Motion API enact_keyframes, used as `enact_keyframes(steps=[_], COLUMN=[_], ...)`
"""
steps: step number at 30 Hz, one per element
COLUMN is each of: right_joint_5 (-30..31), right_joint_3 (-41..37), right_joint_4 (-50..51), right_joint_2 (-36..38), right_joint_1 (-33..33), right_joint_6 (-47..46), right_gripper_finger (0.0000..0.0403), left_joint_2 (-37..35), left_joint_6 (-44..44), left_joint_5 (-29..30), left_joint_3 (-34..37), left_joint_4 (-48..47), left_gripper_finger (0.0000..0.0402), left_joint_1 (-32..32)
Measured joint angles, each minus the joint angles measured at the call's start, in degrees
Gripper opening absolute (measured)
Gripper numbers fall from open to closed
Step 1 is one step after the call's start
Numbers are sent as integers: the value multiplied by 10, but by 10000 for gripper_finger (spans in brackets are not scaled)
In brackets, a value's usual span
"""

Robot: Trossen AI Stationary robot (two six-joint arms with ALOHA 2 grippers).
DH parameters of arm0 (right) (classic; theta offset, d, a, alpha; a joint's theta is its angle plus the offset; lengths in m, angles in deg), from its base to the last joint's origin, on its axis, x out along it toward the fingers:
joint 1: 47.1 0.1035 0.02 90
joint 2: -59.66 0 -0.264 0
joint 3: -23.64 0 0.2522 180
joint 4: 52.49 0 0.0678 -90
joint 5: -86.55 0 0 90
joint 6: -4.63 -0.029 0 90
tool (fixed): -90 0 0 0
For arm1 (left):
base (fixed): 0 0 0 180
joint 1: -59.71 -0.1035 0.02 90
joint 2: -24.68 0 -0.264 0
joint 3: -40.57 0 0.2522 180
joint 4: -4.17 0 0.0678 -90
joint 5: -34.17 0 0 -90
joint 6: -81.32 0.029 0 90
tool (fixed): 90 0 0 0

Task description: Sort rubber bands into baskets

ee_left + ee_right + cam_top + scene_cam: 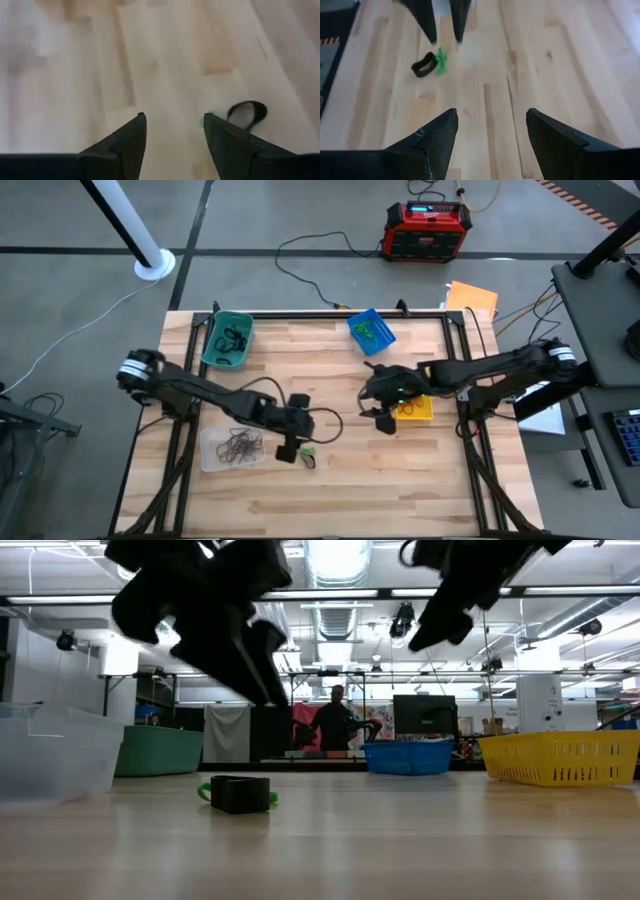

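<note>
Left claw [290, 448] spread, empty, above the table [420, 480]; a green band [441, 61] and black loop [423, 66] lie just beside it. Closing may catch both. Right claw [385, 420] spread, moving.

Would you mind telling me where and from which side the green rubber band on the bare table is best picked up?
Judging by its pose, from above. The green rubber band lies flat on the wooden table, right beside a black loop. Pinch its free strand on the side away from the black loop, fingers straddling it. The left gripper, open, hovers nearest.
</note>
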Motion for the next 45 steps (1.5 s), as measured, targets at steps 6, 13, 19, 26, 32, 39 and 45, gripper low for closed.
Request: enact_keyframes(steps=[6, 13, 19, 26, 32, 39, 45], right_joint_5=[48, 60, 60, 60, 60, 60, 60], right_joint_3=[-28, -56, -63, -63, -63, -63, -63], right_joint_4=[5, 4, 1, 0, -4, -8, -8], right_joint_2=[84, 123, 117, 100, 97, 98, 98], right_joint_1=[13, 13, 16, 19, 19, 19, 19], right_joint_6=[-8, -24, -24, -24, -24, -23, -23], right_gripper_finger=[228, 228, 228, 228, 228, 228, 228], left_joint_2=[62, 104, 109, 112, 134, 134, 134], left_joint_6=[1, -20, -43, -67, -72, -61, -57], left_joint_5=[-73, -120, -130, -105, -105, -109, -109], left_joint_3=[-2, -19, -21, -11, -9, -11, -14], left_joint_4=[47, 49, 53, 50, 52, 58, 61], left_gripper_finger=[177, 158, 144, 121, 101, 43, 7], left_joint_1=[5, 8, 17, 17, 18, 19, 20])
